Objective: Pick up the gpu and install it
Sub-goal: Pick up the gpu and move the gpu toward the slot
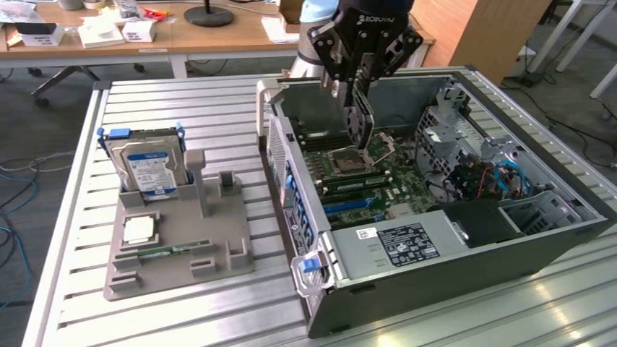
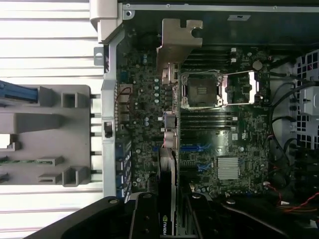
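Slatted metal table [image 1: 183, 101], with a wooden desk [image 1: 231, 32] at 12 o'clock beyond it in the exterior view, carries an open computer case [image 1: 463, 264] lying on its side. A black end effector [image 1: 355, 90] hangs over the case's open side, clamped on the gpu [image 1: 362, 123]. It holds the dark card on edge, pointing down toward the motherboard [image 1: 395, 181]. The card's lower end sits near the open processor socket [image 1: 349, 160], around the middle of the board.

From the wrist view, the end effector [image 2: 169, 216] grips the gpu [image 2: 168, 164] edge-on. The card runs alongside the processor socket [image 2: 200, 92], and its silver bracket [image 2: 177, 40] is at the end farthest from the fingers. Blue slots [image 2: 192, 148] on the motherboard [image 2: 139, 104] lie just beside the card's edge.

A grey power supply [image 1: 405, 242] fills the case toward 6 o'clock in the exterior view. At 9 o'clock of the case a grey holder [image 1: 227, 238] lies flat on the table. A hard drive [image 1: 149, 170] with a blue-and-white label stands upright at the holder's 12 o'clock end. A square silver chip [image 1: 140, 230] lies below it, and a narrow green memory stick [image 1: 173, 251] lies toward the holder's 6 o'clock edge.
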Tool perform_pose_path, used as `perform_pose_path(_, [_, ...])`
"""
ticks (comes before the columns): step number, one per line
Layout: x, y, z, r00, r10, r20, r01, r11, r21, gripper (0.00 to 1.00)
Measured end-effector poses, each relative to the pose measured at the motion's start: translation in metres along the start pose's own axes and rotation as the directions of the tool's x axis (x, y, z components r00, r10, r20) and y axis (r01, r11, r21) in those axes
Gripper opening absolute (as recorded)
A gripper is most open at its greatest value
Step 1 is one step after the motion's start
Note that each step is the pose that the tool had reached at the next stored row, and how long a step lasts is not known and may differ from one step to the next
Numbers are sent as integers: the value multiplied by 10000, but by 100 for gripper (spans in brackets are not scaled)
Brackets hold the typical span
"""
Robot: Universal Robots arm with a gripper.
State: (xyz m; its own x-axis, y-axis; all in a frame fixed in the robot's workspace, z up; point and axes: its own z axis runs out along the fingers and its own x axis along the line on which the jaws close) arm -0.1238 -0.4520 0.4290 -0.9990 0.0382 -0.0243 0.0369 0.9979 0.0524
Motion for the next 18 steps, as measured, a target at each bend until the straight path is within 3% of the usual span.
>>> perform_pose_path(18, [-467,20,12,10000,1,0,-1,10000,-1,26])
